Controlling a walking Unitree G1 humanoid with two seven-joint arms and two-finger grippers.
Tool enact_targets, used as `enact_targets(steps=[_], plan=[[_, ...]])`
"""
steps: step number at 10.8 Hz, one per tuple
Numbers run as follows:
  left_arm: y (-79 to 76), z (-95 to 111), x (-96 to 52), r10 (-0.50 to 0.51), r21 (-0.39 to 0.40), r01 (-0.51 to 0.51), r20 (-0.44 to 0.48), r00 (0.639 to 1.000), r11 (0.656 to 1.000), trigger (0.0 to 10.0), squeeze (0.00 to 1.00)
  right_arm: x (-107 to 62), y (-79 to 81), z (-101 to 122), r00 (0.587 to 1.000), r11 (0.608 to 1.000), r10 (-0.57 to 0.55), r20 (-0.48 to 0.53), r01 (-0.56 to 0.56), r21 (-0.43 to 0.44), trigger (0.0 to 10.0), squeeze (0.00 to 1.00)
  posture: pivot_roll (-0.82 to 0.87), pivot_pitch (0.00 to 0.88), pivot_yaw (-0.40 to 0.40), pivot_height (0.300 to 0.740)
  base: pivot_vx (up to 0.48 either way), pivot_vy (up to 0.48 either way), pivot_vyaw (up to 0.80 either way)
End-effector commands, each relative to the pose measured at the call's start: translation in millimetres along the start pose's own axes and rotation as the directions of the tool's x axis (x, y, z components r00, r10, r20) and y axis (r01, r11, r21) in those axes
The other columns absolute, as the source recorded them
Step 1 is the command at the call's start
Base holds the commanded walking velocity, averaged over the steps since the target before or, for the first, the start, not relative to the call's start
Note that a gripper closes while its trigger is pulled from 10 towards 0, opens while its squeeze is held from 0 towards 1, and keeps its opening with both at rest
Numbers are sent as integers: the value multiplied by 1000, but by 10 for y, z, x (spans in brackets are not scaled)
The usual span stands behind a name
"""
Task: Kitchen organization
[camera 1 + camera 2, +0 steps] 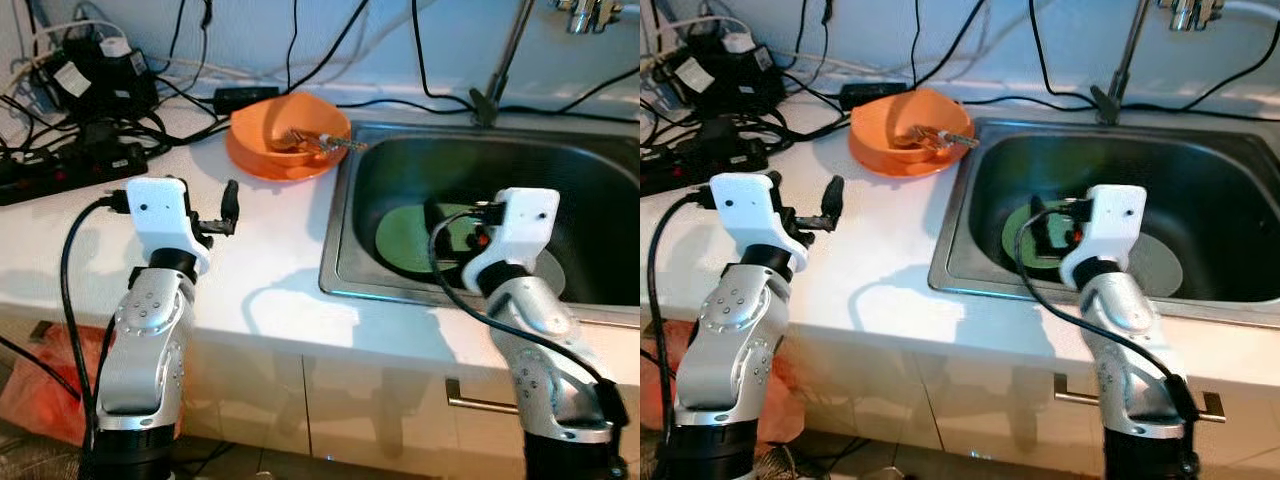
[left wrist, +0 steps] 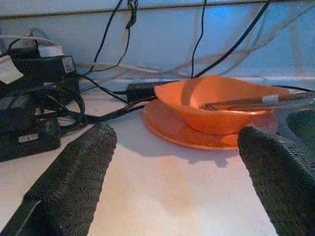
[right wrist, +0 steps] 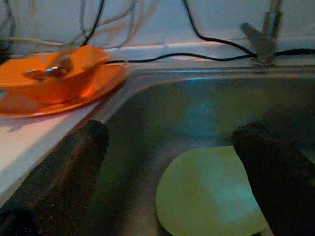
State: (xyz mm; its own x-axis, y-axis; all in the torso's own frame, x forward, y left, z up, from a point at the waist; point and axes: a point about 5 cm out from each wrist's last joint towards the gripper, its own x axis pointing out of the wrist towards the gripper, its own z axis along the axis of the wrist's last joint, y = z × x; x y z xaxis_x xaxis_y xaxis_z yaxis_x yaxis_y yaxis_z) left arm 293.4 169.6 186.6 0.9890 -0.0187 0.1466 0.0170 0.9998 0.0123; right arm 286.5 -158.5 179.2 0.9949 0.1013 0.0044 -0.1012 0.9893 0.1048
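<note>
Your left hand hovers open over the tabletop near the orange bowl on its plate. Your right hand sits open over the sink, above the green plate.

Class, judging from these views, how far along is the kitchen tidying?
Little looks done. The orange bowl with cutlery sits on an orange plate on the white counter. The open right gripper hovers over the green plate in the steel sink; nothing is held. The open left gripper faces the bowl.

Brushed metal sink, glossy orange plastic bowl, smooth white countertop
</note>
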Motion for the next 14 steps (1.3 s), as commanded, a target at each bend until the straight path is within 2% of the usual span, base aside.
enact_targets(steps=[1, 2, 3, 6, 9, 12, 13, 14], plan=[[6, -5, -14, 7, -12, -7, -13, 1000, 1000, 10000, 0, -21, 43, 116, 998, 999, 14, 69, -12, -34, 10000, 0, 43, 37, 51, 740, 0, 0, 0], [5, -12, -8, 10, -20, -11, -21, 1000, 1000, 10000, 0, -36, 73, 90, 998, 999, 49, 36, -49, -16, 10000, 0, 39, 40, 51, 740, 0, 0, 0], [-17, -14, 26, 8, -28, -8, -24, 1000, 1000, 10000, 0, -98, 93, 87, 996, 996, 76, 50, -78, 46, 10000, 0, 15, 54, 50, 740, 0, 0, 0], [-101, -48, 95, -6, -61, 3, -44, 999, 998, 10000, 0, -162, 66, 62, 999, 1000, 6, 33, -7, 29, 10000, 0, -16, 81, 45, 740, 0, 0, 0], [-195, -81, 182, -36, -90, 30, -64, 997, 995, 10000, 0, -158, 113, 112, 999, 999, 12, 45, -14, 36, 10000, 0, -42, 94, 51, 740, 0, 0, -792], [-192, -78, 284, -22, -100, 15, -69, 997, 995, 10000, 0, -195, 99, 151, 999, 994, -5, 43, 0, 110, 10000, 0, -61, 113, 53, 740, 0, 0, 0], [-157, -68, 328, 2, -92, -8, -69, 998, 996, 10000, 0, -203, 96, 154, 999, 992, -18, 38, 14, 123, 10000, 0, -66, 121, 52, 740, 0, 0, 0], [-82, -61, 398, 44, -71, -50, -79, 996, 996, 10000, 0, -206, 112, 165, 999, 984, -15, 50, 6, 180, 10000, 0, -67, 130, 52, 740, 0, 0, 0]])
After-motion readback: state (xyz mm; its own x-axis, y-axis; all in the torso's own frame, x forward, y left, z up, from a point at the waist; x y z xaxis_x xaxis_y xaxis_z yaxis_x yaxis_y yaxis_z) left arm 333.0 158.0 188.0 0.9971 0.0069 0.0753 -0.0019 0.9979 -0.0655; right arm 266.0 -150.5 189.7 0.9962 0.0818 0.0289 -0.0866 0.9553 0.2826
